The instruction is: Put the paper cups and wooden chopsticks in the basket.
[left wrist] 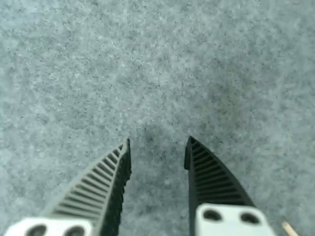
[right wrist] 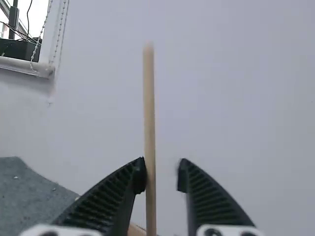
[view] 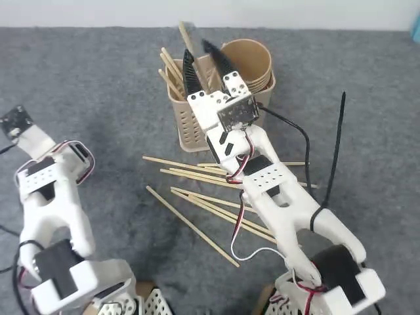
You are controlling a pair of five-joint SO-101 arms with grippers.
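A beige slotted basket (view: 190, 128) stands at the back of the grey carpet. Stacked paper cups (view: 249, 62) sit in its right part and several wooden chopsticks (view: 169, 71) lean in its left part. My right gripper (view: 202, 63) hangs over the basket, open. One upright chopstick (right wrist: 149, 123) rests against one of its fingers (right wrist: 125, 189), with a gap to the other finger. Several loose chopsticks (view: 210, 197) lie on the carpet in front of the basket. My left gripper (left wrist: 157, 147) is open over bare carpet, holding nothing.
The left arm (view: 52, 203) sits at the left side of the carpet, away from the chopsticks. Black cables (view: 335, 144) trail to the right of the right arm. A chopstick tip (left wrist: 288, 227) shows at the edge of the left wrist view.
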